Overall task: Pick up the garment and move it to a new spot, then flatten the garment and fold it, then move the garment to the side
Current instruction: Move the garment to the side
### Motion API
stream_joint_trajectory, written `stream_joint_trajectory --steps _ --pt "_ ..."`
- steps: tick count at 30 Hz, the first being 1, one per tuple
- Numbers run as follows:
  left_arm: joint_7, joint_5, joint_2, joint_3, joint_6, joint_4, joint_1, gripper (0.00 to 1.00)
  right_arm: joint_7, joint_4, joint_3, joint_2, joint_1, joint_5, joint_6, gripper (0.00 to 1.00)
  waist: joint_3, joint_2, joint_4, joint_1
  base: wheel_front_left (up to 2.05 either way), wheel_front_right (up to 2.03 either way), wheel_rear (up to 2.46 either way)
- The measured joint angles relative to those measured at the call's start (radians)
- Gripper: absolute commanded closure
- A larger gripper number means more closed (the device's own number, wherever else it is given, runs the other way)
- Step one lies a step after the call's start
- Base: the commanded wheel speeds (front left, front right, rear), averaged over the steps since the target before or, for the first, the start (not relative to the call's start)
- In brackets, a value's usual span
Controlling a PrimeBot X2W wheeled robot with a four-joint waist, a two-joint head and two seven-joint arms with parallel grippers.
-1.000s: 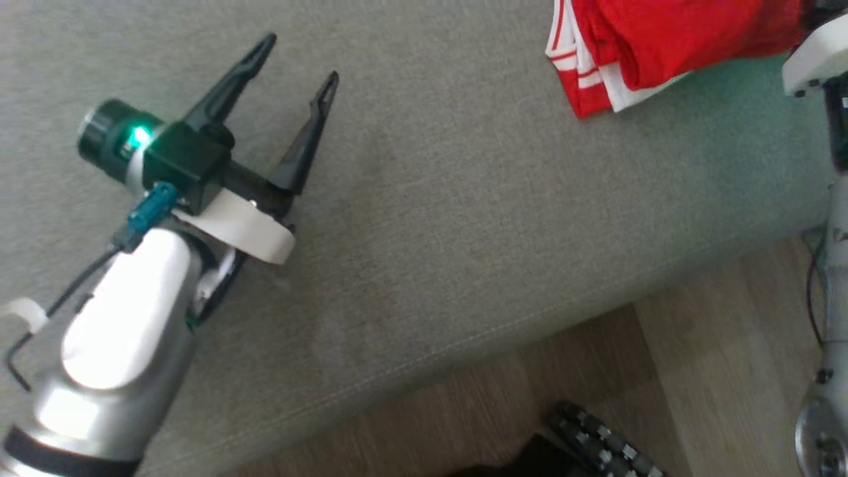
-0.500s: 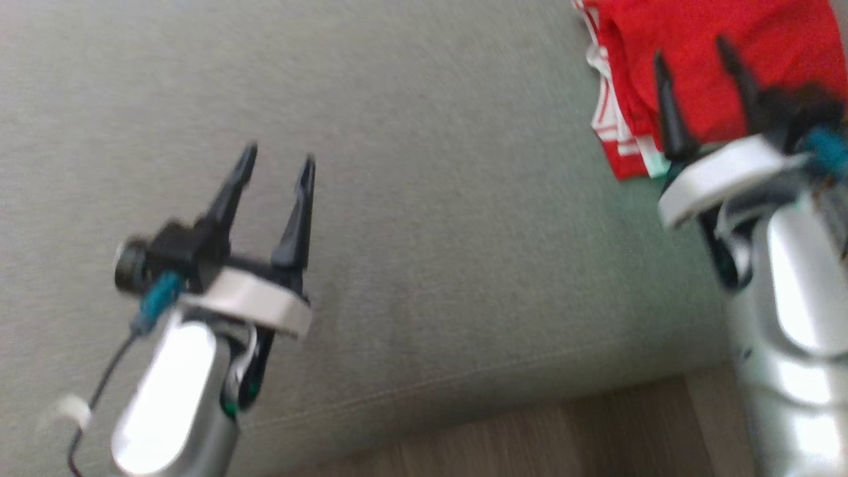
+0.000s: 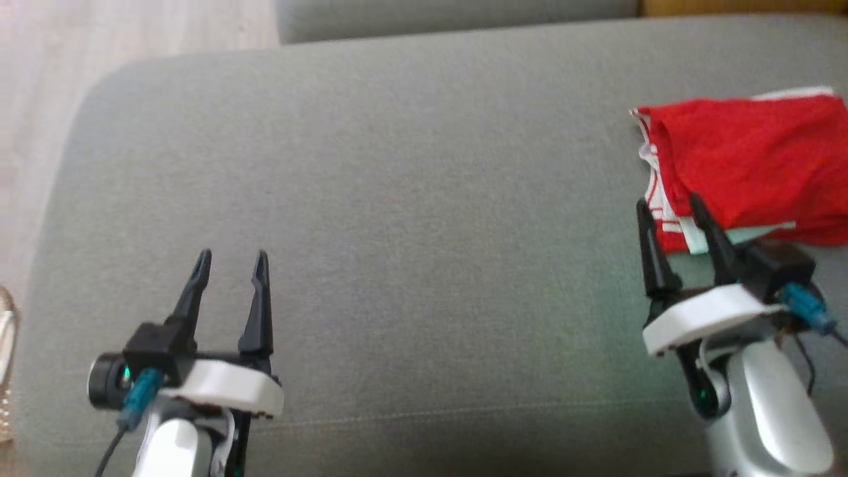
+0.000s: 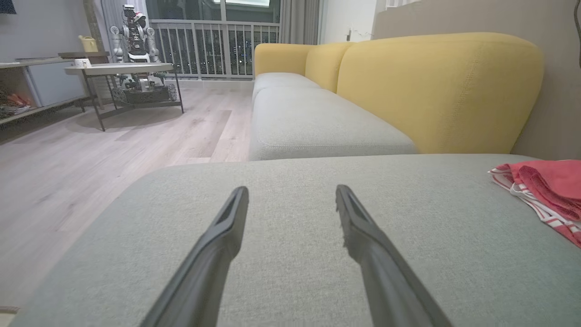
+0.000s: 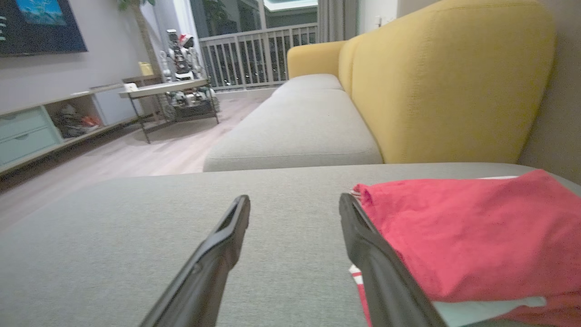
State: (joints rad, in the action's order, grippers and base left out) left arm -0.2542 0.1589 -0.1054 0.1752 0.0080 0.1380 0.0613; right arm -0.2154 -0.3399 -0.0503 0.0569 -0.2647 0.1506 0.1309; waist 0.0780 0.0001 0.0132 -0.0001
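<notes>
The garment [image 3: 748, 165] is red with white striped trim, folded into a compact stack on the right end of the grey cushion [image 3: 411, 218]. It also lies at the right edge of the left wrist view [image 4: 549, 190] and fills the right of the right wrist view [image 5: 472, 231]. My right gripper [image 3: 669, 209] is open, hovering just in front of the garment's near left corner, nothing between its fingers. My left gripper [image 3: 232, 262] is open over the bare cushion at the lower left, far from the garment.
Wooden floor [image 3: 132, 26] lies beyond the cushion's rounded left end. A second grey seat with yellow backrests [image 4: 435, 91] extends ahead. A low table [image 4: 122, 72] in front of another robot stands across the room, beside a low shelf unit [image 5: 27, 131].
The head camera has swung, so the whole picture shifted and the cushion's left end came into view. Both arms now sit low in the frame, fingers up. The garment lies unchanged.
</notes>
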Motion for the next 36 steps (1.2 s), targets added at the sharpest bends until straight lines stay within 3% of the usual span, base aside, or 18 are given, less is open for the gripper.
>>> stream_joint_trajectory --steps 10,36 --pt "0.000 -0.016 0.047 -0.058 -0.053 -0.001 -0.086 0.00 -0.032 -0.031 0.019 -0.004 0.102 0.037 0.000 0.00 -0.068 0.0000 0.029 0.0000 0.00 0.00 0.00" --pt "0.000 -0.026 0.055 -0.099 -0.042 -0.004 -0.092 0.00 -0.037 -0.012 0.025 -0.004 0.108 0.028 0.000 0.00 -0.056 0.0000 0.022 0.0000 0.00 0.00 0.00"
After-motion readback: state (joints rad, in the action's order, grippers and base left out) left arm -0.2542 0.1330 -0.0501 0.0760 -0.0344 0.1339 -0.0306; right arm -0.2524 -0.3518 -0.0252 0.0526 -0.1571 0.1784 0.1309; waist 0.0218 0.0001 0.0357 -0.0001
